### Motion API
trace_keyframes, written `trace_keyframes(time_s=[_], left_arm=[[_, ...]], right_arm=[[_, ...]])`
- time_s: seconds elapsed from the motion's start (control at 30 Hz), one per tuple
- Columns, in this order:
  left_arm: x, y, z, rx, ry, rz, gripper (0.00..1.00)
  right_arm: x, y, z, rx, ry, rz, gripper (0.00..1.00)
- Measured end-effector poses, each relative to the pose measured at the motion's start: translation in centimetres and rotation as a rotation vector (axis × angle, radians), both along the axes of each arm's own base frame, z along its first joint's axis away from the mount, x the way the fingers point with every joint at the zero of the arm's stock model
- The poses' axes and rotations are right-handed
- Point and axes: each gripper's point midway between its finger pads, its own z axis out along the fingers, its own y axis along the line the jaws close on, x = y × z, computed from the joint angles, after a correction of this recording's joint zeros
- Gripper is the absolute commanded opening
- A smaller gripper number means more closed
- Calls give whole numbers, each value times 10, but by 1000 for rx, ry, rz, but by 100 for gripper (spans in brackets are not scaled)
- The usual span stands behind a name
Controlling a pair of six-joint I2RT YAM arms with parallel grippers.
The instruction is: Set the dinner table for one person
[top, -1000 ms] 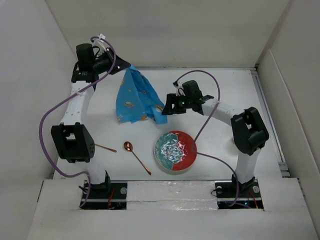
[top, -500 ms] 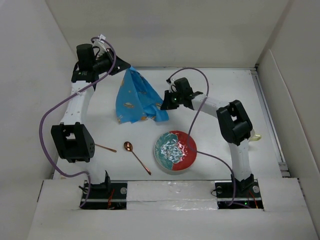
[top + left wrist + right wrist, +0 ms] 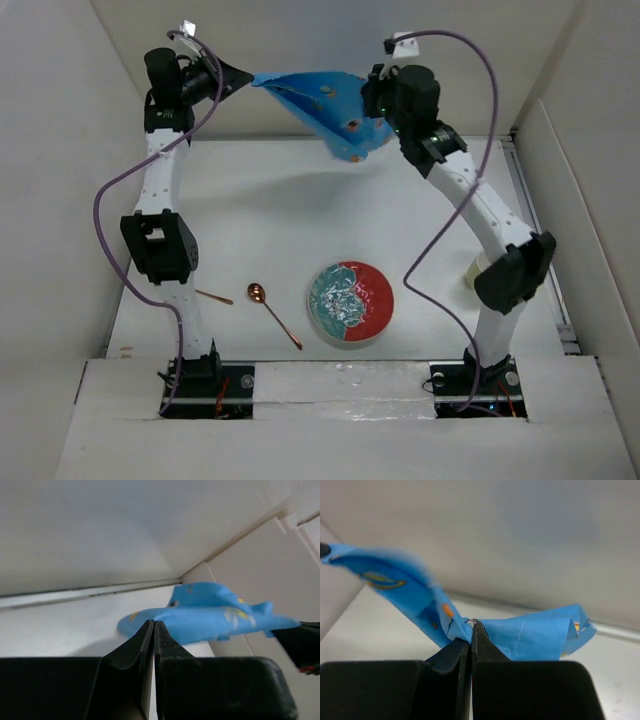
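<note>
A blue patterned cloth mat [image 3: 325, 100] hangs stretched in the air above the back of the dinner table [image 3: 300, 200]. My left gripper [image 3: 248, 76] is shut on its left corner, and my right gripper [image 3: 372, 103] is shut on its right part. In the left wrist view the mat [image 3: 210, 615] runs away from my pinched left gripper [image 3: 154, 624]. The right wrist view has folds of the mat [image 3: 535, 635] bunched on both sides of my right gripper [image 3: 472, 624]. A red and teal plate [image 3: 350, 302] and a copper spoon [image 3: 274, 314] lie near the front.
A second copper utensil [image 3: 213, 296] lies partly behind the left arm. A pale object [image 3: 478, 272] peeks out beside the right arm's elbow. White walls [image 3: 300, 60] close in the back and both sides.
The right gripper has shut on the mat's lower corner. Both arms have lifted it off the table and pulled it out between them, high at the back.
</note>
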Motion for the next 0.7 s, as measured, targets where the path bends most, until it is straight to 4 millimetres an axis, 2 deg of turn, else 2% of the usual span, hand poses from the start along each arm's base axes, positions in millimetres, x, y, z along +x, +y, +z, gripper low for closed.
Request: trace_keyframes(time_s=[0.07, 0.1, 0.13, 0.2, 0.27, 0.3, 0.37, 0.4, 0.43, 0.5, 0.53, 0.6, 0.67, 0.7], left_arm=[[-4, 9, 21, -14, -68, -15, 0], [-7, 11, 29, -8, -100, -26, 0], [-11, 17, 38, 3, -133, -23, 0], [-20, 29, 42, 44, -169, -8, 0], [-29, 39, 34, 103, -174, 14, 0], [-33, 44, 25, 134, -161, 28, 0], [-39, 52, -3, 186, -125, 51, 0], [-43, 53, -25, 204, -86, 59, 0], [-48, 53, -51, 217, -36, 66, 6], [-62, 48, -114, 239, 107, 73, 18], [-70, 43, -146, 249, 186, 69, 21], [-91, 31, -204, 291, 339, 65, 27], [-114, 14, -243, 358, 456, 43, 32], [-122, 2, -255, 400, 488, 29, 34]], right_arm=[[-22, -23, 49, -18, -111, -60, 0], [-32, -29, 62, -28, -150, -76, 0], [-45, -38, 67, -44, -176, -99, 0], [-64, -49, 50, -97, -158, -133, 0], [-73, -52, 4, -160, -90, -145, 0], [-75, -52, -28, -200, -33, -146, 0], [-78, -50, -104, -282, 116, -133, 0], [-81, -51, -141, -322, 194, -131, 0], [-89, -53, -183, -371, 288, -126, 0], [-111, -61, -245, -447, 436, -122, 0], [-124, -65, -268, -478, 502, -122, 0], [-146, -75, -296, -515, 594, -134, 0], [-156, -81, -303, -517, 635, -155, 0], [-157, -83, -301, -506, 638, -168, 0]])
